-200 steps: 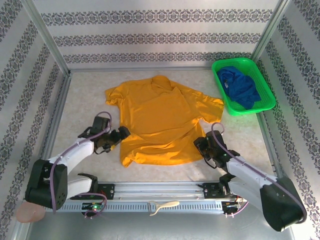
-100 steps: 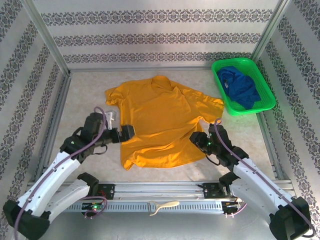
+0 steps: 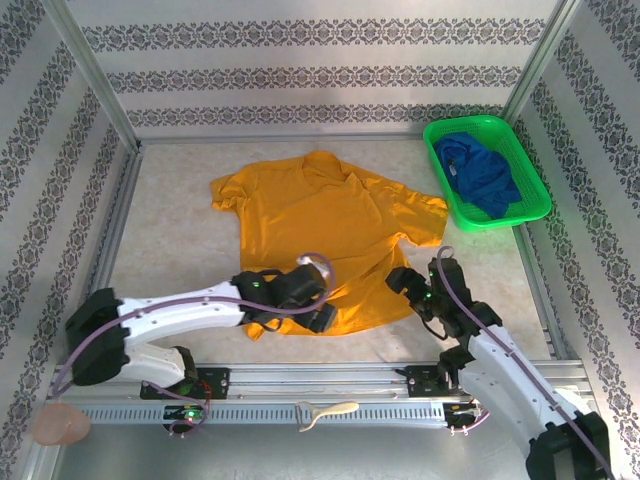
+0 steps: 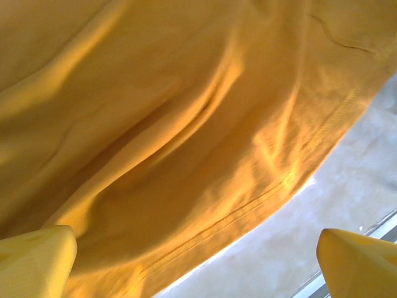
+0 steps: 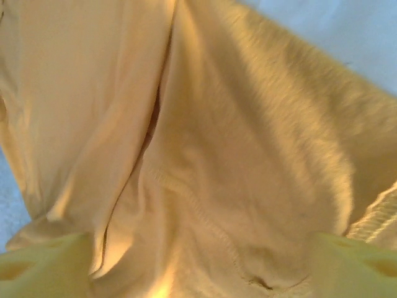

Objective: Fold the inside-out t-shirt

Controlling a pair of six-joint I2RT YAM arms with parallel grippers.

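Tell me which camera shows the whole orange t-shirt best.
Top external: the t-shirt lies spread out, collar and both sleeves visible. Left wrist sees a close patch by the hem; right wrist, folds and a seam.

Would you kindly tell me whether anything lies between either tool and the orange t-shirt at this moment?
Nothing visible does. The left tool is open right over the t-shirt near its bottom hem, and the right tool is open at its lower right edge. In both wrist views the fabric lies directly ahead.
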